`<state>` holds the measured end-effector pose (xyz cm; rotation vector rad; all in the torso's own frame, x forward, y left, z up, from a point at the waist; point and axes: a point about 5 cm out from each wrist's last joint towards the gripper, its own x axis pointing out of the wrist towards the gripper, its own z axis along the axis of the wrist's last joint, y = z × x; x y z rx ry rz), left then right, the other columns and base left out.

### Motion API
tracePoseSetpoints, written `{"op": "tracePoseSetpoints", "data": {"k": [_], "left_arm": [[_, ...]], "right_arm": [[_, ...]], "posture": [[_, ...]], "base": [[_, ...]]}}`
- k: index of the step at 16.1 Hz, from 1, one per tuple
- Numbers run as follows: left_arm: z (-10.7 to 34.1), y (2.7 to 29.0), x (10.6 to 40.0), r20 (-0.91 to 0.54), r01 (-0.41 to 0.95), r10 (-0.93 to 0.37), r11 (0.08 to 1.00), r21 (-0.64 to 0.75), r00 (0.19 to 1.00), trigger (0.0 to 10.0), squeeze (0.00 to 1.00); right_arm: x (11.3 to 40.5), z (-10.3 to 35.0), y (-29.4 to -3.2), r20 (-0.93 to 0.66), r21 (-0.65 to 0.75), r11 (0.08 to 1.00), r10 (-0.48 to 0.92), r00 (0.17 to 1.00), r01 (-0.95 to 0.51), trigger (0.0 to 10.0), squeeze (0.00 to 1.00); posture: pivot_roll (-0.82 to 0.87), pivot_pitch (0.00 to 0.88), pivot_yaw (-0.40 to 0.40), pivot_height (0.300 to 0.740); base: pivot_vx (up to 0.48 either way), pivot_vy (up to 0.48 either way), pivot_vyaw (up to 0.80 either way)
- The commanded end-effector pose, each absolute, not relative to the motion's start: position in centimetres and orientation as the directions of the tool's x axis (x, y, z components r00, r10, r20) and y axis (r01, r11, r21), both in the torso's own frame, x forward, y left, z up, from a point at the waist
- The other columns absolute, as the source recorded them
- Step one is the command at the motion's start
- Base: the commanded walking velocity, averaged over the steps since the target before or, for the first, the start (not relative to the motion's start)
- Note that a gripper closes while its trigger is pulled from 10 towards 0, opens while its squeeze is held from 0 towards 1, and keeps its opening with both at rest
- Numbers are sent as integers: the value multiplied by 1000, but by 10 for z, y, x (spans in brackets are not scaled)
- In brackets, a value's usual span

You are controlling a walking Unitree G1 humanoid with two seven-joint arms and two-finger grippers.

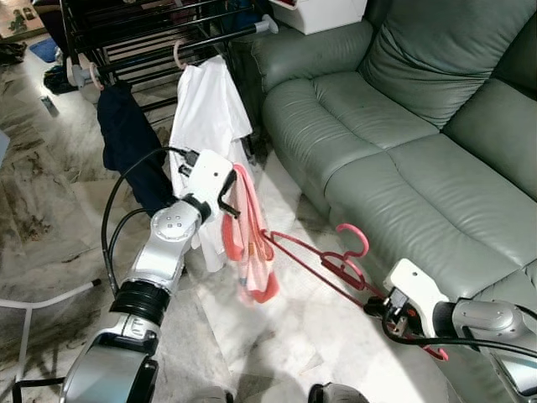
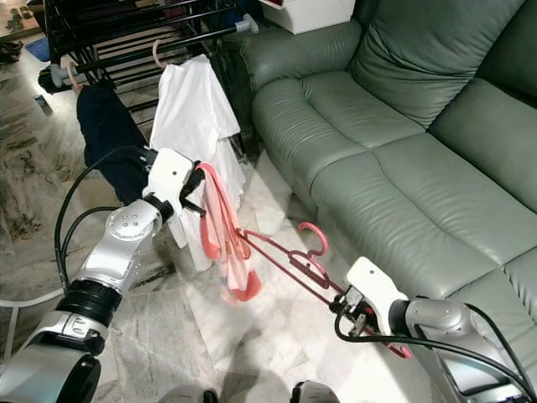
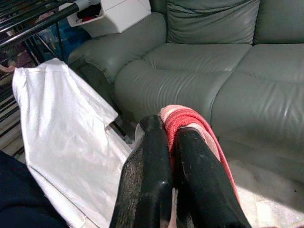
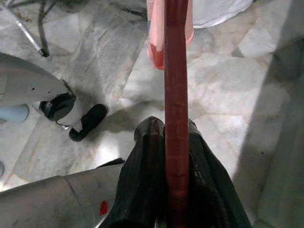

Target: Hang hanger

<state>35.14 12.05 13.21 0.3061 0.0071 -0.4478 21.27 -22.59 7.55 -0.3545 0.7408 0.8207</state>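
Hanger (image 1: 323, 262) pinched in right gripper (image 1: 379, 304) jaws; left gripper (image 1: 228, 201) jaws clamp pink garment (image 1: 248, 243) beside sofa (image 1: 403, 151).

Place: a home, in the living room.
Sofa: a big soft green sofa (image 1: 403, 126) with fat cushions fills 1 side.
Floor: shiny stone tiles (image 1: 42, 201) with brown swirls.
Laundry: a black drying rack (image 1: 143, 38) stands by the sofa, and a white shirt (image 1: 205, 109) and a dark blue cloth (image 1: 126, 138) hang from it.
Box: a white box (image 1: 323, 13) sits on the sofa arm.
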Motion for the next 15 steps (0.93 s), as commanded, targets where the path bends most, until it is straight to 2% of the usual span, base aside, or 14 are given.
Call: {"op": "tracePoseSetpoints", "data": {"k": [1, 3, 15], "left_arm": [[138, 127, 355, -62, 398, -399, 863, 312, 915, 10000, 0], [139, 128, 356, -61, 392, -393, 867, 309, 918, 10000, 0], [152, 118, 353, -29, 436, -446, 855, 279, 894, 10000, 0]], "right_arm": [[211, 80, -224, -713, -21, 620, 540, 446, -784, 10000, 0], [216, 79, -231, -718, -49, 658, 500, 484, -751, 10000, 0], [220, 73, -229, -718, -51, 661, 497, 488, -749, 10000, 0]], "posture": [[-83, 67, 72, 740], [-83, 67, 72, 740], [-76, 67, 68, 740]], "base": [[0, 0, 0], [0, 0, 0], [0, 0, 0]]}}
